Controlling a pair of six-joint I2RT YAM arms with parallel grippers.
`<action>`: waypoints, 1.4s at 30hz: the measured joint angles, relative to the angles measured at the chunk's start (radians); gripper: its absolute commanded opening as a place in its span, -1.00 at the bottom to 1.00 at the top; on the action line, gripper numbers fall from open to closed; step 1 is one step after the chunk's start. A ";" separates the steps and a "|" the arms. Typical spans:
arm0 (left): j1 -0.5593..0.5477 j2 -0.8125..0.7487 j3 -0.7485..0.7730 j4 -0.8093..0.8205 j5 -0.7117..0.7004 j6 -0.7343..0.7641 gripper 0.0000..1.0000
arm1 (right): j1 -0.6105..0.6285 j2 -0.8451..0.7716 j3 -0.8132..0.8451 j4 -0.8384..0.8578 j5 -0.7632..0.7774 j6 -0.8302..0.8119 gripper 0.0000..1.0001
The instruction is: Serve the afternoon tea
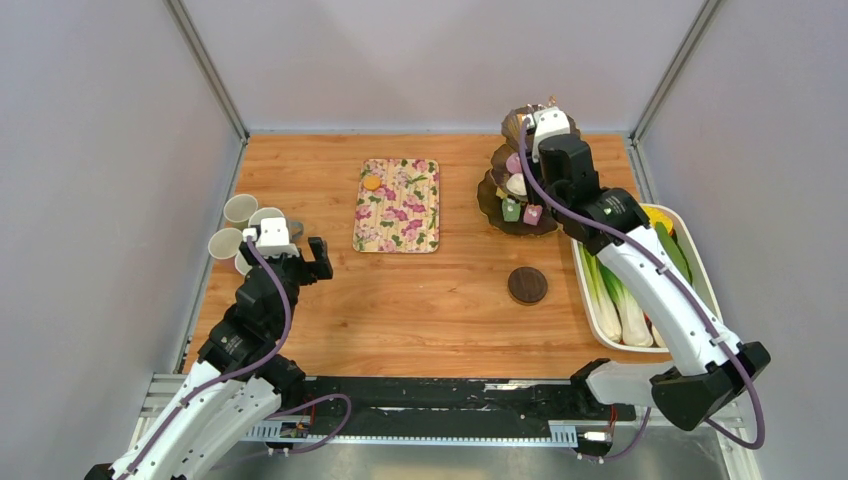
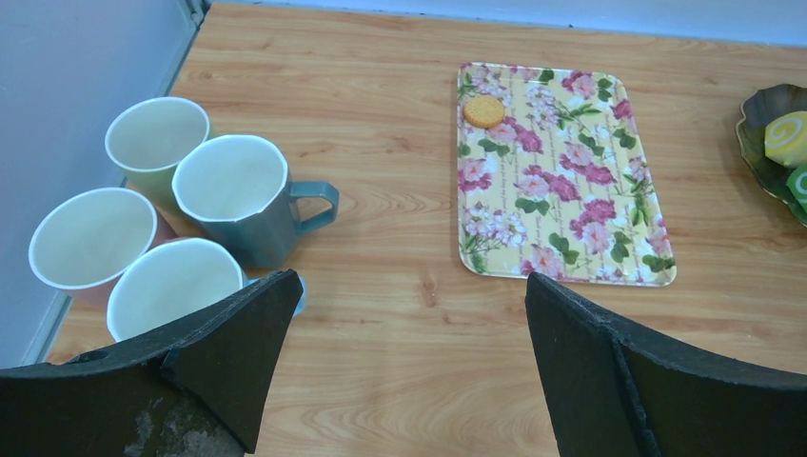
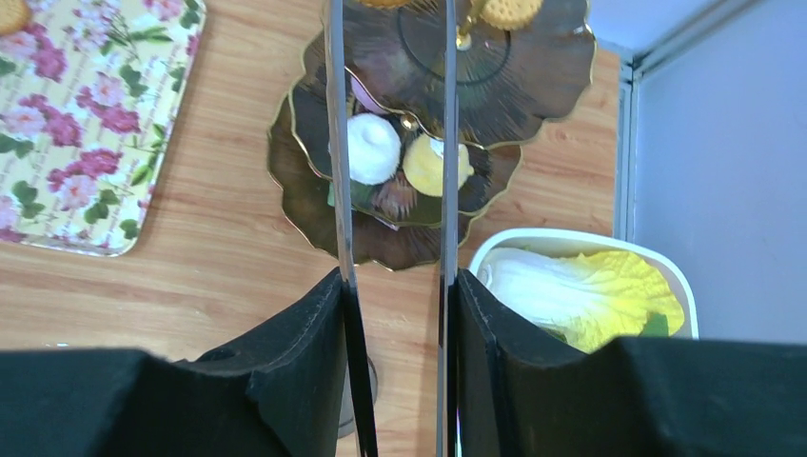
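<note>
Left end effector (image 2: 409, 295): fingers wide apart, holding nothing.
Mugs (image 2: 228, 186): four, clustered on the desk (image 2: 400, 362), just ahead-left of it.
Right end effector (image 3: 395, 286): clamped on metal tongs (image 3: 335, 143).
Tiered stand (image 3: 533, 86): beneath the tong tips, carrying cakes (image 3: 371, 148).

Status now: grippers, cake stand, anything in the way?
Left gripper open, empty, near mugs. Right gripper shut on metal tongs, tips over cake stand. One biscuit on floral tray. Nothing seen in the way.

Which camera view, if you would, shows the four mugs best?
Left wrist view: all four mugs stand close, almost unobstructed. Top external shows them small, partly hidden by the left gripper. Right wrist misses them.
</note>
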 measured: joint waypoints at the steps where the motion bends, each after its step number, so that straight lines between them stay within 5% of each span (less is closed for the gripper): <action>1: 0.000 0.000 0.000 0.000 0.002 0.000 1.00 | -0.010 -0.006 -0.011 -0.003 -0.003 0.002 -0.17; 28: 0.000 0.000 0.000 0.000 0.008 0.000 1.00 | -0.110 0.000 -0.080 -0.013 -0.105 0.023 0.18; 42: 0.000 0.003 0.000 0.000 0.007 0.000 1.00 | 0.097 0.051 0.072 0.036 -0.121 -0.017 0.18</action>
